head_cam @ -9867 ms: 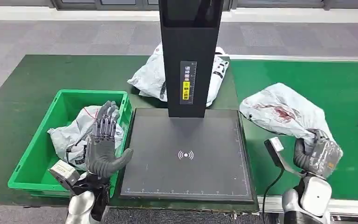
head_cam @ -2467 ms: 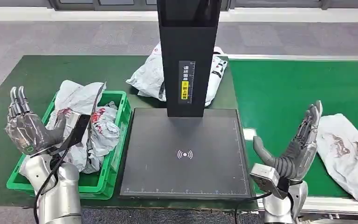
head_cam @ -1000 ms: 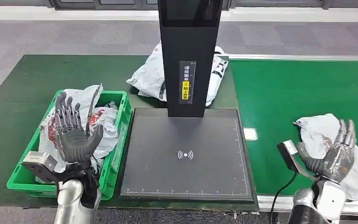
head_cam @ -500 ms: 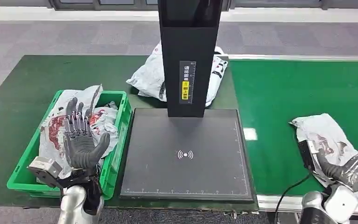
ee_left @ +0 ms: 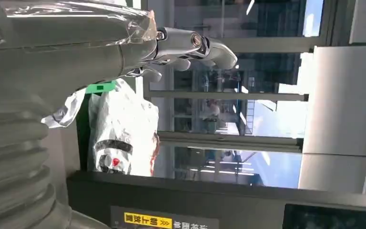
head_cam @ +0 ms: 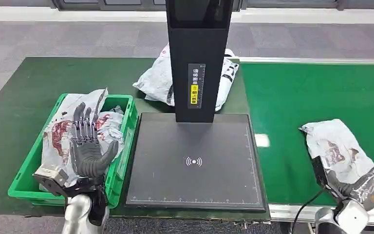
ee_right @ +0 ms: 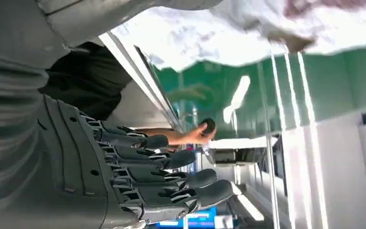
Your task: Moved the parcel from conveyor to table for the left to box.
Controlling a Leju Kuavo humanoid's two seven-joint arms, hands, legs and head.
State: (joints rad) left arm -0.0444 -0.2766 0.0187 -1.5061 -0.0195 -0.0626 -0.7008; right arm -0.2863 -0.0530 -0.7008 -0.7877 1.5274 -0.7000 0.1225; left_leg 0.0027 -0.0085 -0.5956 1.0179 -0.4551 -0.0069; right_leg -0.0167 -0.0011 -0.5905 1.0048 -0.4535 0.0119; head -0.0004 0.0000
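**Right hand closing in on the conveyor parcel**

A dark green table holds a green bin (head_cam: 121, 161) and a black scanner plate (head_cam: 195, 161) with its upright column (head_cam: 197, 58); to its right runs the brighter green conveyor (head_cam: 297, 92). On that conveyor lies the parcel (head_cam: 333, 146), a crumpled white bag with reddish print, near the front edge and not yet on the table. Compared with a second ago, your right hand (head_cam: 370, 184) has dropped toward the near end of the parcel; its fingers are spread and hold nothing, and you cannot tell from the pictures whether they touch the bag. This suggests the grasp is only beginning, with the transfer to the plate ahead. Your left hand (head_cam: 86, 148) stays raised over the bin, palm open and empty, above the bagged parcels (head_cam: 58, 139) already inside. Another white bag (head_cam: 158, 80) lies behind the column.
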